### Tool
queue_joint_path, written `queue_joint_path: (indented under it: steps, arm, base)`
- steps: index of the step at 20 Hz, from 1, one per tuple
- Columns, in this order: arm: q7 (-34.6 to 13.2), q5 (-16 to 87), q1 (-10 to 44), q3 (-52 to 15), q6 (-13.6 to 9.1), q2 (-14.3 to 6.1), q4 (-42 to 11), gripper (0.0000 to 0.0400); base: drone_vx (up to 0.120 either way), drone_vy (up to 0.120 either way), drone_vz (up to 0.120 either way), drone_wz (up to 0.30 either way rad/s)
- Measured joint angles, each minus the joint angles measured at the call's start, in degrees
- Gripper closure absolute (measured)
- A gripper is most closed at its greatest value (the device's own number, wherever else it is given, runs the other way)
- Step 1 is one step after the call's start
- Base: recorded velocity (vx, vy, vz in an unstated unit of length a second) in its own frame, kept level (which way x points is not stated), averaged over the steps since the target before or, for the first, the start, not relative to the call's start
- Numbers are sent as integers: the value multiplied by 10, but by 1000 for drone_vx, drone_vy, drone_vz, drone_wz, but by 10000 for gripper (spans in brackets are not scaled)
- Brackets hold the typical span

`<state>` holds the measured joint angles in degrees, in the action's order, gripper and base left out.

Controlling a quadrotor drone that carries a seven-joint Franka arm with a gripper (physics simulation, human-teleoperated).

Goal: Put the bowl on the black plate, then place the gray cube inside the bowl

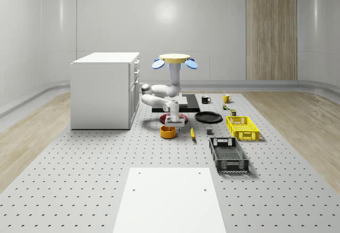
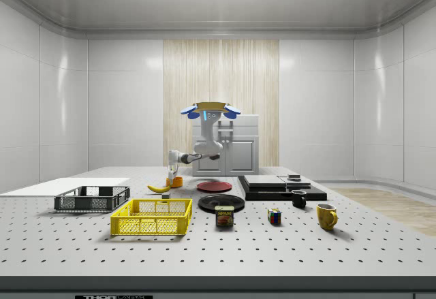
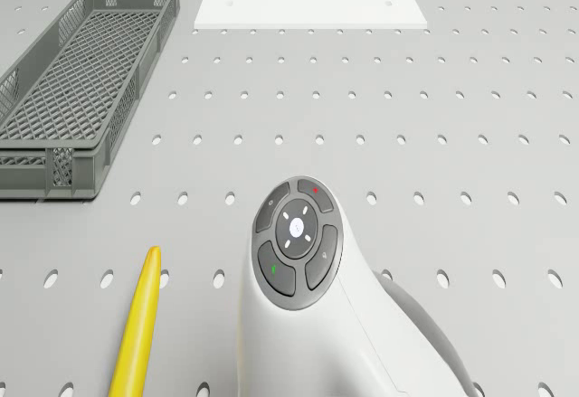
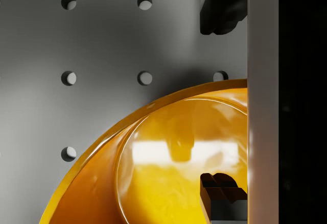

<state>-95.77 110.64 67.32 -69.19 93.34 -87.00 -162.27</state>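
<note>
A: Wrist view first — the orange bowl sits right under the hand, one dark fingertip outside the rim over the tabletop, the other inside the bowl. So the fingers are parted and straddle the rim, lined up for a rim pinch, I'd judge, with nothing held yet.

B: And the drone?

A: From the whole-scene view the drone hovers above the red plate, arm reaching down toward the bowl, which rests on the tabletop beside the banana.

B: Target?

A: The black plate lies near, toward that view's right — a short carry. A dark block in front of it may be the gray cube; I can't say for sure.
</note>
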Motion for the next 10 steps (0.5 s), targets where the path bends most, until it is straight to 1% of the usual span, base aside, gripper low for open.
queue_joint_path:
  steps: [6,10]
  arm:
    - [-8,3,9,2,-2,3,2,0]
    - [-10,-1,23,-3,-5,9,13,0]
  base:
    - [0,0,0,0]
    - [0,0,0,0]
